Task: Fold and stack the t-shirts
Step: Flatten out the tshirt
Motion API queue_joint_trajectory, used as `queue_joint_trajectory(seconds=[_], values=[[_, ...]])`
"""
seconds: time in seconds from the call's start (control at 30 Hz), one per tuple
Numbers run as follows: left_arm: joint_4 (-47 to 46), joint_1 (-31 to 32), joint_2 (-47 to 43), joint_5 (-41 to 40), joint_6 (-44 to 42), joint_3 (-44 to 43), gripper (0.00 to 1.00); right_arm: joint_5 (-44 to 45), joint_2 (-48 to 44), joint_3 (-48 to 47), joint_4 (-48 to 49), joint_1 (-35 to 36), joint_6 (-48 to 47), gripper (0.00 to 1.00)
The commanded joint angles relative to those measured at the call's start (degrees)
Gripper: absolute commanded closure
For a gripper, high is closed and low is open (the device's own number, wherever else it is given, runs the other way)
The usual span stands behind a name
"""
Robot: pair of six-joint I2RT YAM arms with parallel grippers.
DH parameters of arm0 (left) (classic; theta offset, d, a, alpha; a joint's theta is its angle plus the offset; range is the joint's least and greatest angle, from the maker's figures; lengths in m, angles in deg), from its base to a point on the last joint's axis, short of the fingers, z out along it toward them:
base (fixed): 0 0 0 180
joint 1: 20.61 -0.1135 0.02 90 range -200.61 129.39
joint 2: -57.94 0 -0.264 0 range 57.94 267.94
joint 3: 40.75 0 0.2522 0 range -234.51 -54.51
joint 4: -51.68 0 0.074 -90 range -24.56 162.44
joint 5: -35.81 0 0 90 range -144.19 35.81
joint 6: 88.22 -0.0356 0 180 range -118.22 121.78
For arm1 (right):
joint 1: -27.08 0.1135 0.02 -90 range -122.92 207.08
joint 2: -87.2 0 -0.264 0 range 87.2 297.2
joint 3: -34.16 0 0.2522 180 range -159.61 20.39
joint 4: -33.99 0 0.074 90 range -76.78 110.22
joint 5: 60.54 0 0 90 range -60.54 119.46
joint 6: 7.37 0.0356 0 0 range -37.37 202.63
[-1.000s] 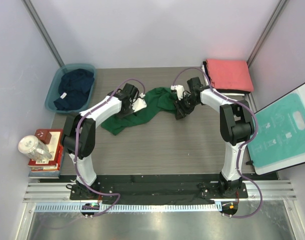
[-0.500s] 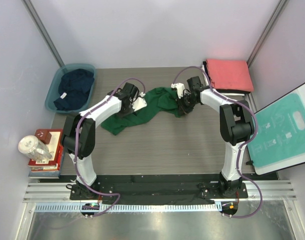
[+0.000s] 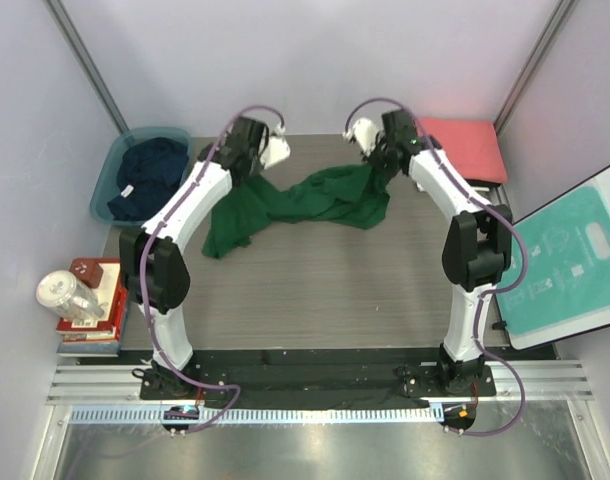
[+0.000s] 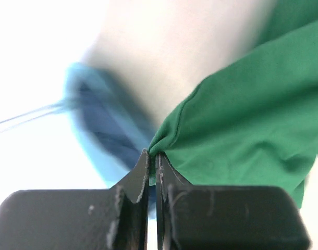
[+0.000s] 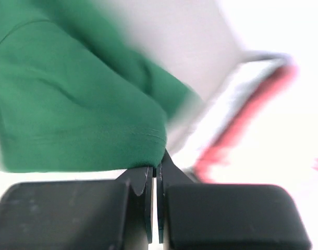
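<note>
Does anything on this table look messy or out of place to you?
The dark green t-shirt stretches in a rumpled band between the left gripper and right gripper, each pinching an edge. The navy t-shirt lies bunched in the teal tub. Nothing looks spilled or damaged.

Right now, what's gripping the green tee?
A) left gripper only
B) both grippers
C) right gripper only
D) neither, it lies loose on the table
B. In its wrist view the left gripper has its jaws shut on a pinched edge of the green tee. The right gripper likewise has its jaws shut on a hem. From above, the shirt hangs strung between the two.
</note>
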Motion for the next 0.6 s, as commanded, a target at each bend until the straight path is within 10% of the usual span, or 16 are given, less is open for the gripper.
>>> queue_joint_trajectory(seconds=[0.0,0.3,0.57], values=[[-8.58,-1.36,0.08,-7.66,-8.97,-12.90,1.00,14.50,-3.97,-13.30,7.15,-2.21,-11.03,0.99],[-35.46,-1.45,-3.34,-9.35,-24.20,-15.91,1.00,23.74,-5.02,-20.09,32.72,-3.01,-24.83,0.99],[-44.10,-1.36,-22.93,1.10,-25.89,7.81,1.00,23.92,-18.53,-15.34,37.23,-3.10,-19.49,0.99]])
